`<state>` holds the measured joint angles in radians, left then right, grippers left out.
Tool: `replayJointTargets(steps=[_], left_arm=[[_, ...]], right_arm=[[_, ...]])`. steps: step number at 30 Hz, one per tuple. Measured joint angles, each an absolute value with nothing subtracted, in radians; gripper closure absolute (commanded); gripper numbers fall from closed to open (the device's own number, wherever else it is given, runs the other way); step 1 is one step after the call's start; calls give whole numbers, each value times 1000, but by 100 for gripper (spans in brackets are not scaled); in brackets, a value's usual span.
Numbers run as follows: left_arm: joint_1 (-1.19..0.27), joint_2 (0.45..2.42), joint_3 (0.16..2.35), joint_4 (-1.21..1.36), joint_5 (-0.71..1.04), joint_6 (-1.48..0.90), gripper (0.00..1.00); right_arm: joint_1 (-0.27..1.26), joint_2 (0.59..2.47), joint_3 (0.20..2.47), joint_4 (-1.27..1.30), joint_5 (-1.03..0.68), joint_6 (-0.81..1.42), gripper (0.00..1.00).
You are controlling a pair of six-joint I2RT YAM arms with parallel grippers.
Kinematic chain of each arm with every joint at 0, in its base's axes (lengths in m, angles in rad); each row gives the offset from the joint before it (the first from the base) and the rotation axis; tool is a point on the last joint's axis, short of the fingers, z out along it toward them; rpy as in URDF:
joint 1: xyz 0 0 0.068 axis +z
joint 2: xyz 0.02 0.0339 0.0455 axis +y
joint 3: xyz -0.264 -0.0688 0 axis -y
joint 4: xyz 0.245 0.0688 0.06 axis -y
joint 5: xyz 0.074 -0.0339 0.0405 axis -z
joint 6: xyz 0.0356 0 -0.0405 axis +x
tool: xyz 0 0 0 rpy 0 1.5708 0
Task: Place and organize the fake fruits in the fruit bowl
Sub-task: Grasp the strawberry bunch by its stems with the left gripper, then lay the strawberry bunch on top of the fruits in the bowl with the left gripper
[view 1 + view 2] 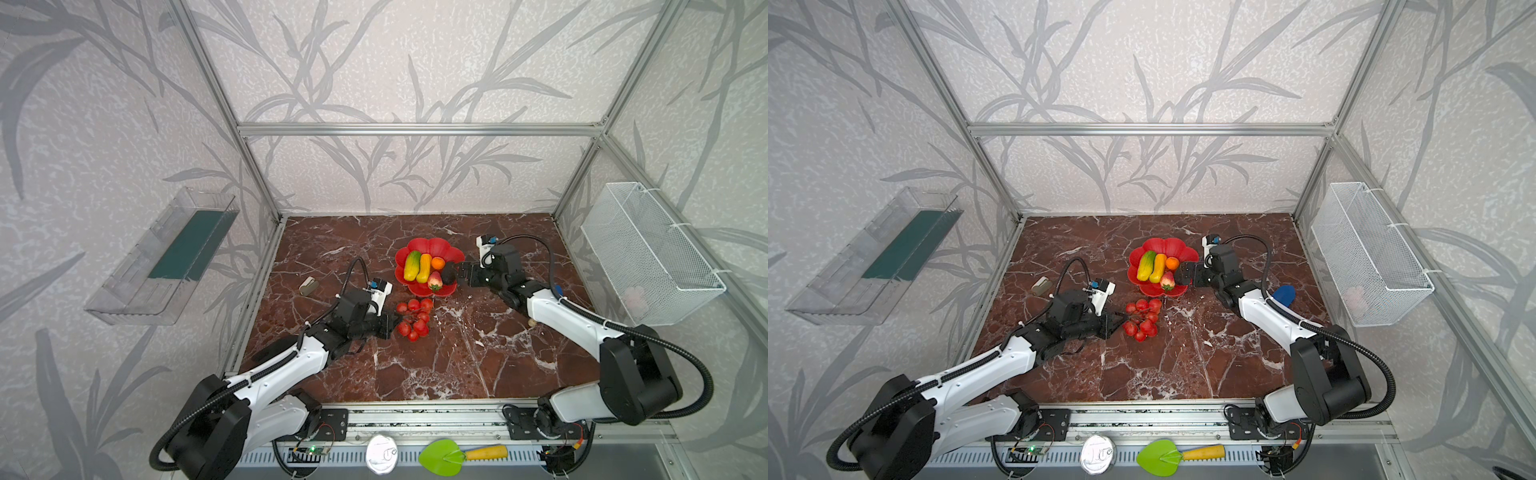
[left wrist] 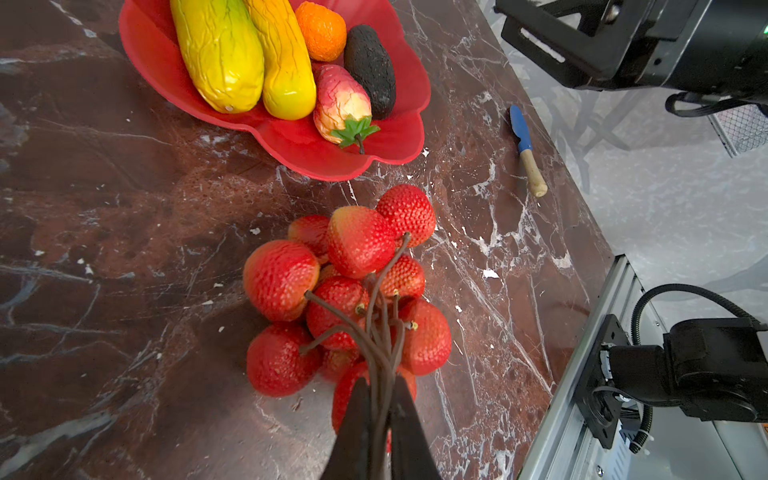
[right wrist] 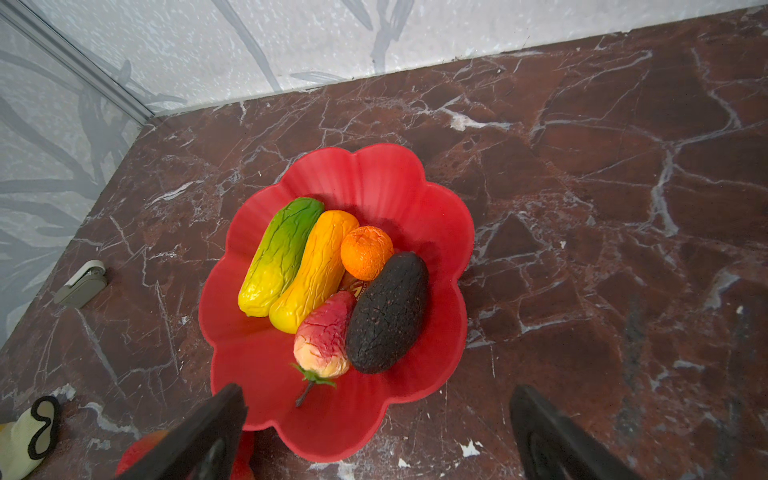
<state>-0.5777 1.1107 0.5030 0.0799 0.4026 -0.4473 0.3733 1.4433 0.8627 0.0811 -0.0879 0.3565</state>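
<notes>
The left tool [image 2: 382, 390] is clamped tight on the brown stems of the cluster of red balls [image 2: 349, 291], which sits on the counter [image 1: 457, 353] at six o'clock from the fruit bowl [image 1: 430, 246]. The right tool [image 3: 378, 395] gapes wide and empty at the bowl's three o'clock, near the dark avocado [image 3: 386, 311], which lies in the bowl among four other fruits.

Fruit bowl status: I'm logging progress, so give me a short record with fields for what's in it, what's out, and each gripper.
in the fruit bowl: green-yellow oblong, yellow-orange oblong, small orange, strawberry-like fruit, avocado
outside: cluster of red balls, on the table beside the bowl
left gripper: shut on the cluster's stems
right gripper: open, empty, at the bowl's edge
left to do: cluster into the bowl
</notes>
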Motion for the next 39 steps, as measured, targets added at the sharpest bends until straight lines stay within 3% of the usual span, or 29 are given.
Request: replayJointTargets(steps=[12, 17, 25, 34, 39], left_arm=[[-577, 934, 562, 38, 417, -447, 100], [-577, 954, 637, 94, 447, -437, 100], [-528, 1282, 822, 309, 594, -433, 100], [-404, 1776, 994, 671, 794, -635, 100], [-380, 1916, 1048, 720, 822, -688, 100]], right_arm=[[373, 1425, 804, 133, -89, 363, 1], [372, 1392, 783, 139, -84, 367, 1], [362, 1273, 754, 145, -60, 366, 1], [344, 1087, 702, 77, -14, 341, 1], [338, 1026, 697, 36, 12, 318, 1]])
